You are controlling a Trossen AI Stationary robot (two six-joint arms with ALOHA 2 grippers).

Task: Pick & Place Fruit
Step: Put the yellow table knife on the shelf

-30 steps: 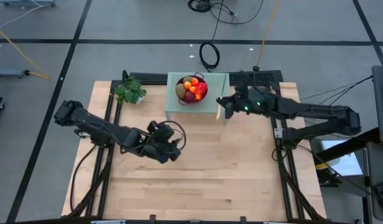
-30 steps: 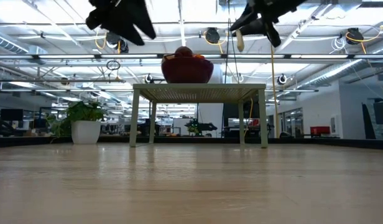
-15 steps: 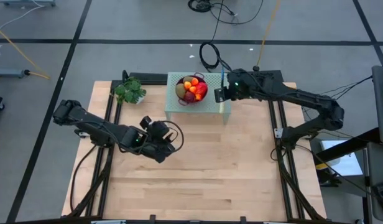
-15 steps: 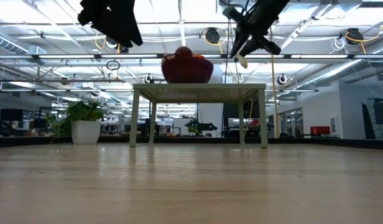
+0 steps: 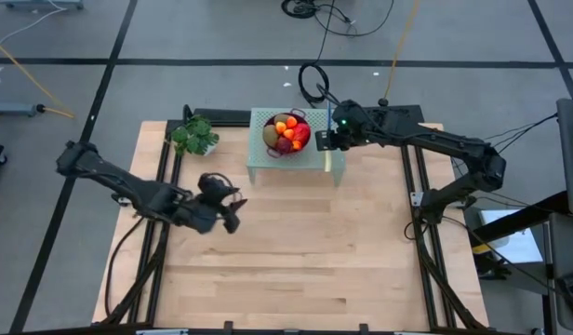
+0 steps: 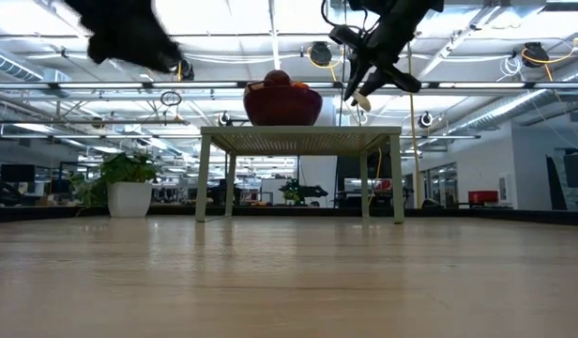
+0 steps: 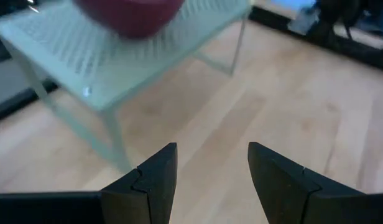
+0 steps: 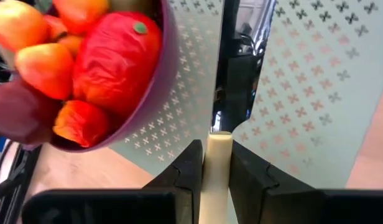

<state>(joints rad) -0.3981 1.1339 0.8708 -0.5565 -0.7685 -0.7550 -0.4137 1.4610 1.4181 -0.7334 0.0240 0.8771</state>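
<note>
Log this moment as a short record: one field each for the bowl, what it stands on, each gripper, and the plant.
bowl: red bowl heaped with fruit
stand: small pale green table at the far edge of the wooden table
right gripper: right gripper beside the bowl, above the small table, fingers shut on a pale knife handle
left gripper: left gripper over bare wood, fingers apart, holding nothing
plant: potted plant left of the small table

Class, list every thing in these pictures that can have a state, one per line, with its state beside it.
Left gripper: open, empty, above bare tabletop.
Right gripper: shut on the knife, beside the bowl.
Bowl: upright on the small green table, full of fruit.
Potted plant: upright at the tabletop's back left.
</note>
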